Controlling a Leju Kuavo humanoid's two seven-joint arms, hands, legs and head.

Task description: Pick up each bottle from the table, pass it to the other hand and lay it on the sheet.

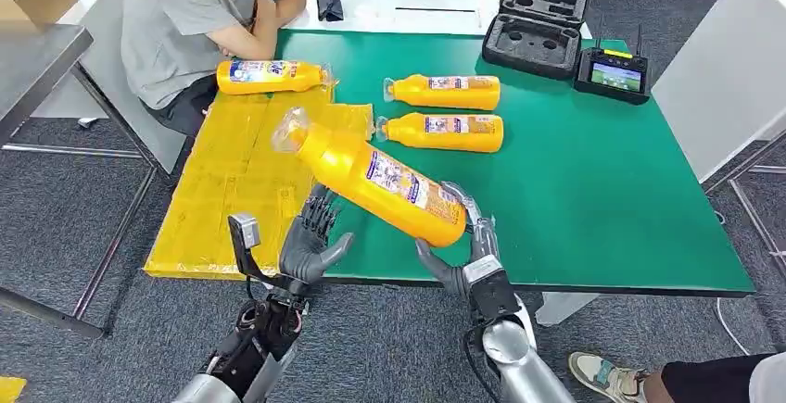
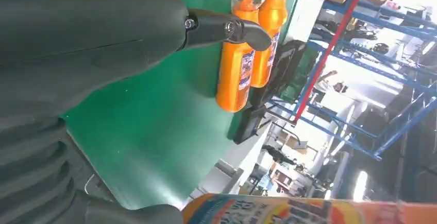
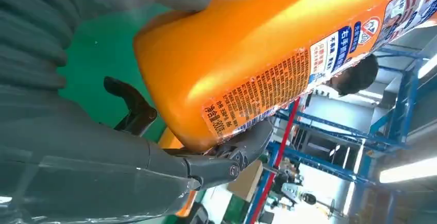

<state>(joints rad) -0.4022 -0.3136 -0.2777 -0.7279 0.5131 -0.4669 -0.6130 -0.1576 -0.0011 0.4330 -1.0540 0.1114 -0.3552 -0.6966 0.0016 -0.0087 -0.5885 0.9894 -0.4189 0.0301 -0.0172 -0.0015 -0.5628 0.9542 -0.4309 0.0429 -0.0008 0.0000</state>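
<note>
Currently the green counter (image 1: pixel 602 199) carries a yellow sheet (image 1: pixel 232 190) along its left side, reaching to the near edge. A seated person (image 1: pixel 185 23) in a grey shirt leans an arm on the far left corner. At the far right of the counter stand a black moulded case (image 1: pixel 536 28) and, just beside it, a handheld controller with a lit screen (image 1: pixel 612 74). One orange bottle (image 1: pixel 271 76) lies on its side at the far end of the sheet. Two more orange bottles lie on the bare green surface near the middle, parallel and close together: the farther one (image 1: pixel 445 92) and the nearer one (image 1: pixel 443 132), caps pointing toward the sheet. A fourth bottle (image 1: pixel 375 181) is held in the air above the near edge, tilted, its clear cap (image 1: pixel 289 131) raised over the sheet and its base low. The right hand (image 1: pixel 468 245) grips that base, thumb on one side and fingers wrapped on the other, as the right wrist view confirms. The left hand (image 1: pixel 313 241) sits near the bottle's neck end, palm inward, fingers spread; whether it touches the bottle cannot be told.
</note>
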